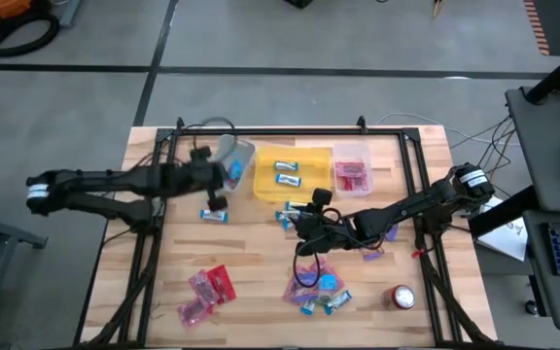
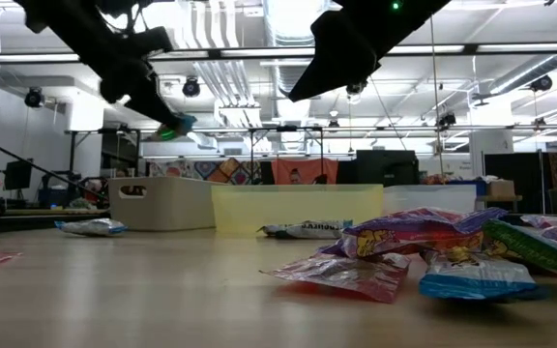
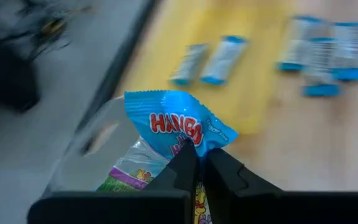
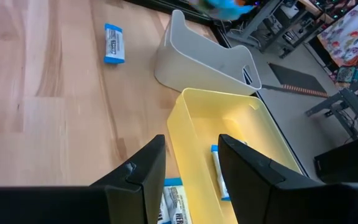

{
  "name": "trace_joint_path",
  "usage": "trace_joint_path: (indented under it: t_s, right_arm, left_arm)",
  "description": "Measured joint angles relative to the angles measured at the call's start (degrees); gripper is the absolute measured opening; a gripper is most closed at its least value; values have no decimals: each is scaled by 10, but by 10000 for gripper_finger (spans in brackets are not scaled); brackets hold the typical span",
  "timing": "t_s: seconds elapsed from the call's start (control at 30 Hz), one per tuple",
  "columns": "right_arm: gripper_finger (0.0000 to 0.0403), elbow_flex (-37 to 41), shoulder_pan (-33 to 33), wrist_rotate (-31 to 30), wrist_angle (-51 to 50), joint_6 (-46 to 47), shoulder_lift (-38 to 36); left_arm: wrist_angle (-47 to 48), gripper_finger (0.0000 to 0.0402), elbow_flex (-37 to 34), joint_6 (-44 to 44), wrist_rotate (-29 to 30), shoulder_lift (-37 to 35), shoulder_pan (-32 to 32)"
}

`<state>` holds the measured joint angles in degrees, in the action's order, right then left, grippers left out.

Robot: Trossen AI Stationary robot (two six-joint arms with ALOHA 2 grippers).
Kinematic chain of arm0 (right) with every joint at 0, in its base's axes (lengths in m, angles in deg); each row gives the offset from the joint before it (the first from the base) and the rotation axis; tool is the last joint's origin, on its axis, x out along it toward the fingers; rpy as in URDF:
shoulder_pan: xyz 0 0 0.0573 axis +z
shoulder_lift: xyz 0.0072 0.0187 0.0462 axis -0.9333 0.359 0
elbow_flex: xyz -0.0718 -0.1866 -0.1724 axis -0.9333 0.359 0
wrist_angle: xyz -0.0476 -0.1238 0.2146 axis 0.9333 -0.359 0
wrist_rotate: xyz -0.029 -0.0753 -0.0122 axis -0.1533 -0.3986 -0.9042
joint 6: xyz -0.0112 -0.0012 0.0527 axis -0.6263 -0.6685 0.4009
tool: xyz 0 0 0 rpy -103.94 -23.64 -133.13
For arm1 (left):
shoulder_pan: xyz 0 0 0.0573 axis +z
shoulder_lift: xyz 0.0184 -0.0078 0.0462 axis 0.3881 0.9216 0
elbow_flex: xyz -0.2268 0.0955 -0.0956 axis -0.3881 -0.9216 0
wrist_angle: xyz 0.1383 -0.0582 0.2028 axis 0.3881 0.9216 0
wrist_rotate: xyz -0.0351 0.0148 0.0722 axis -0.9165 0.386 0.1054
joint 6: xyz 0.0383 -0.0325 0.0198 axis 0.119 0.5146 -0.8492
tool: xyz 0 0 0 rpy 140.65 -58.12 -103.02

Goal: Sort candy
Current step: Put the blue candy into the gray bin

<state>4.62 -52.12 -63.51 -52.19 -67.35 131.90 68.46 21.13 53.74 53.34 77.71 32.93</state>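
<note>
Fingers of the left gripper (image 3: 197, 163) are pinching a blue candy packet (image 3: 176, 124), holding it above the grey-white bin (image 1: 241, 156). Farther right, the right gripper (image 4: 191, 163) is hovering with jaws apart near the yellow bin (image 4: 241, 134).

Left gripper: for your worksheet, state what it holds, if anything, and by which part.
The left gripper is shut on a blue Haribo candy packet, pinching it by one edge, above the grey-white bin. The right gripper holds nothing.
</note>
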Motion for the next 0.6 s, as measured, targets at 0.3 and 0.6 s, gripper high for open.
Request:
trace_joint_path:
  t_s: [0.3, 0.6]
  right_arm:
    - [141, 0, 0, -1, 0, 10, 0]
    - [141, 0, -4, -2, -3, 13, 0]
  left_arm:
    - [-18, 0, 11, 172, -159, 52, 239]
    - [-22, 0, 71, 185, -200, 174, 276]
